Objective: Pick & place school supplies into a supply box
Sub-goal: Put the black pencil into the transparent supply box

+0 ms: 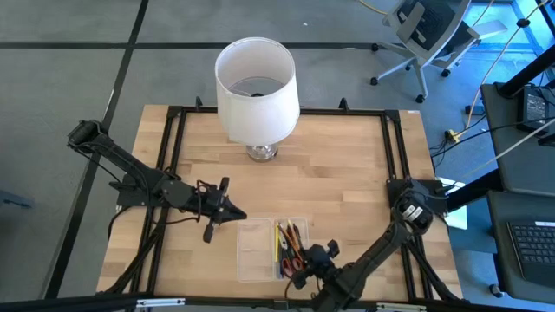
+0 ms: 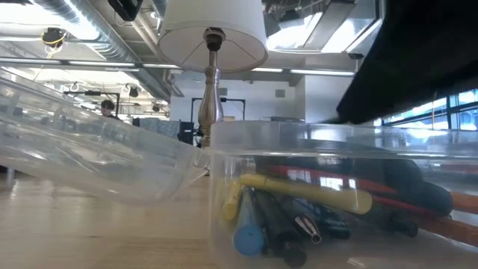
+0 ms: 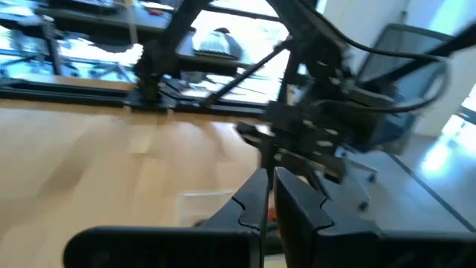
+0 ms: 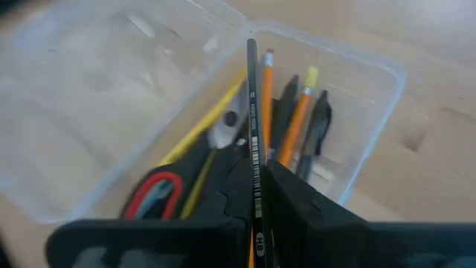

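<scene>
Your right gripper (image 4: 256,175), clamped on a thin dark pencil (image 4: 253,112), hovers over the shallow clear plastic supply box (image 4: 379,74), which already holds pens, pencils and red-handled scissors (image 4: 152,193). Your left gripper (image 1: 227,208) waits closed, empty, beside it. Likely nearly finished.

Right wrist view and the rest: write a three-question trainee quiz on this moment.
1. True or false: the right tool is shut on a dark pencil above the supply box.
2. Which item lies in the box? A) red-handled scissors B) a ruler C) a glue stick
3. Fill in: in the high view, the left tool sits beside the box's ____ compartment.

Key:
1. True.
2. A.
3. Empty; the supplies are all in the compartment on the right arm's side.
</scene>
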